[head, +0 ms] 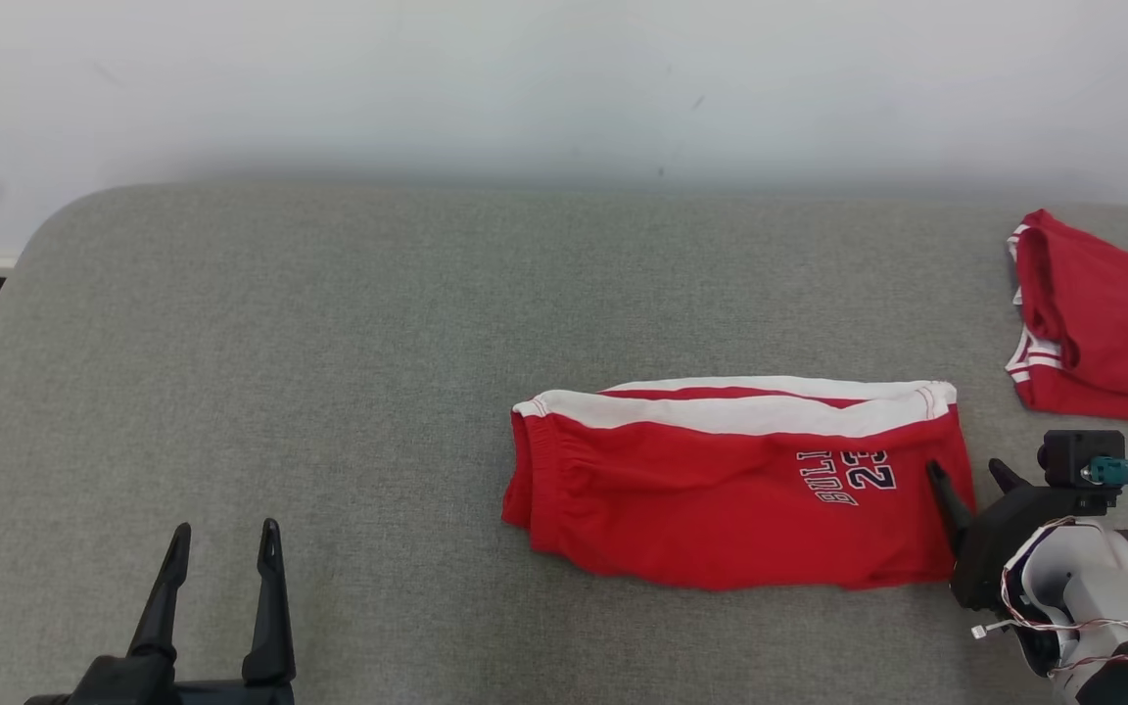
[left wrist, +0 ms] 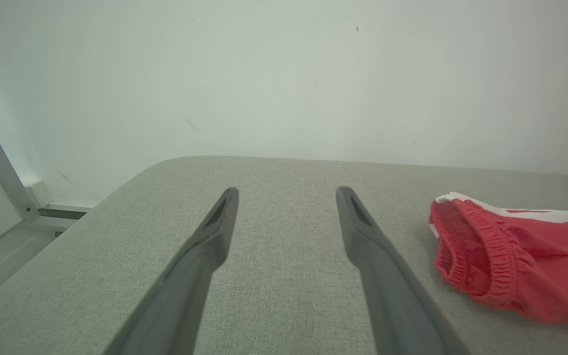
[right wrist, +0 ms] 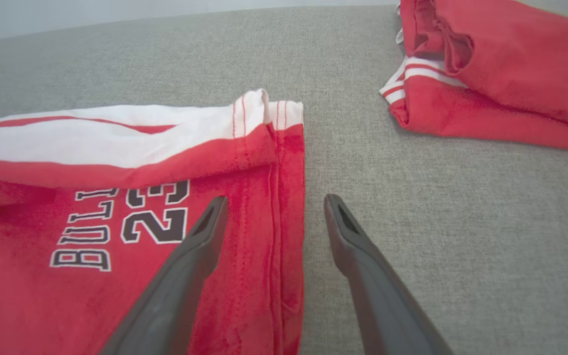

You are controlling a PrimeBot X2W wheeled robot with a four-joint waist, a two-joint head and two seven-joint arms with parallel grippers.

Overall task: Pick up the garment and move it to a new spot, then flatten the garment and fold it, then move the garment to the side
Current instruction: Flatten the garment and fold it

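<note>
At the hem of the folded red-and-white cloth shorts [head: 721,490], the open right hand [head: 965,468] should pinch all layers; the left hand [head: 226,529] is open too.

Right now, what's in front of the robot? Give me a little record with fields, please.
Surface: grey fabric-covered table
Main item: red shorts, folded, white side stripe, number 23 print
Other item: second red garment, far right
Left pincer: open, over bare table, holding nothing
Right pincer: open, straddling the shorts' hem edge, holding nothing

My fingers [right wrist: 185,276] look like matt dark plastic; the shorts [head: 721,499] are soft red cloth, the table [head: 329,343] rough grey woven fabric.
</note>
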